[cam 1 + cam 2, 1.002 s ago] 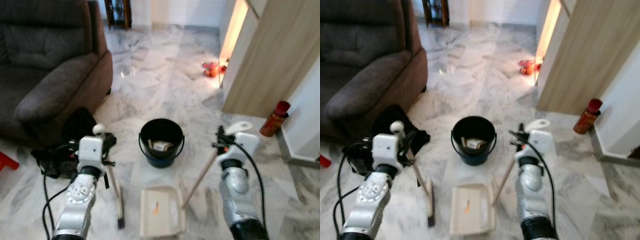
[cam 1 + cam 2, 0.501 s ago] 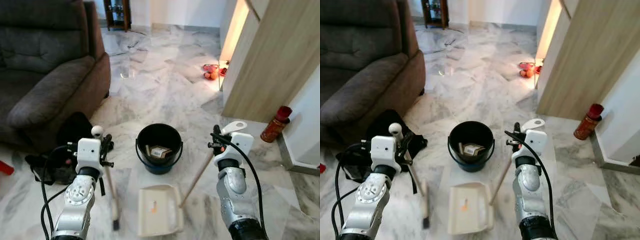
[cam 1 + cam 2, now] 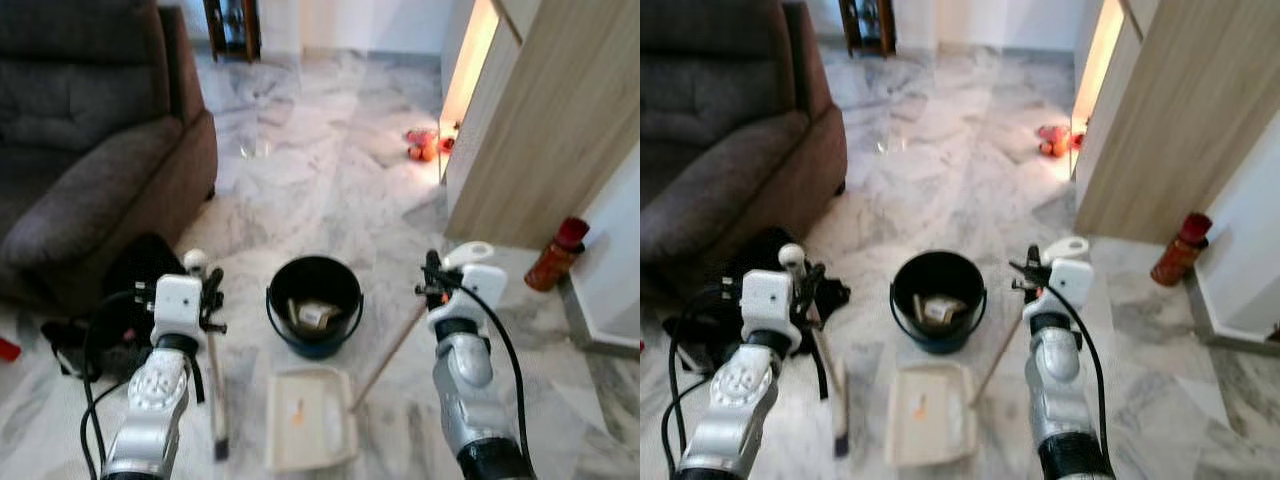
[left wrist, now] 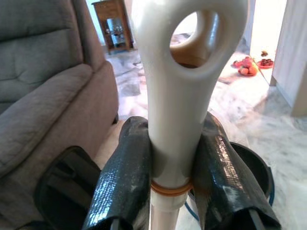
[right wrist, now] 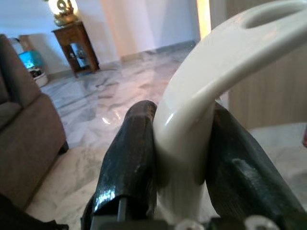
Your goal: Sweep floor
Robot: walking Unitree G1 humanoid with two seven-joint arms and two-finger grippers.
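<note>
On the marble floor ahead, in the head views, a black bucket (image 3: pixel 315 302) stands between both arms, with a white dustpan (image 3: pixel 308 431) just before it. A dark sofa (image 3: pixel 90 150) and a black bag (image 3: pixel 135 285) lie to the left, a red can (image 3: pixel 557 253) to the right. The whole scene has shifted slightly since a moment ago; the things keep their places. In the left wrist view, the left gripper (image 4: pixel 175 184) pinches the broom (image 4: pixel 180 96) handle upright. In the right wrist view, the right gripper (image 5: pixel 184 172) clamps the dustpan handle (image 5: pixel 201 91), which slants down to the pan.
</note>
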